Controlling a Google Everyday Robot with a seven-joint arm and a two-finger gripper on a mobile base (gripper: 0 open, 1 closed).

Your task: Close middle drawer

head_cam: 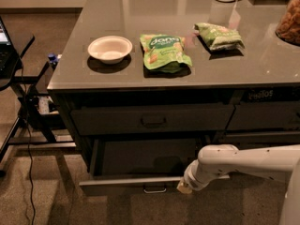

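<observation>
Middle drawer [122, 185] standing open, tool [184, 187] at its front panel, just right of the metal handle [154, 190], closed upper drawer [117, 121] above the tool, white bowl [110, 48], green snack bag [164, 52] and second green bag [219, 35] on the tabletop [262, 60] higher up.

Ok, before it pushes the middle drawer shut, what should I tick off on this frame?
1. Wide, shallow dark grey-brown middle drawer is pulled out, so there is something to close: ok.
2. Pincer is low at the drawer's front panel, just right of the small metal loop handle: ok.
3. Pincer is in contact with the panel: cannot tell.
4. Nothing stands above the drawer's side walls: ok.
5. Taller dark upper drawer is shut and out of the way: ok.
</observation>
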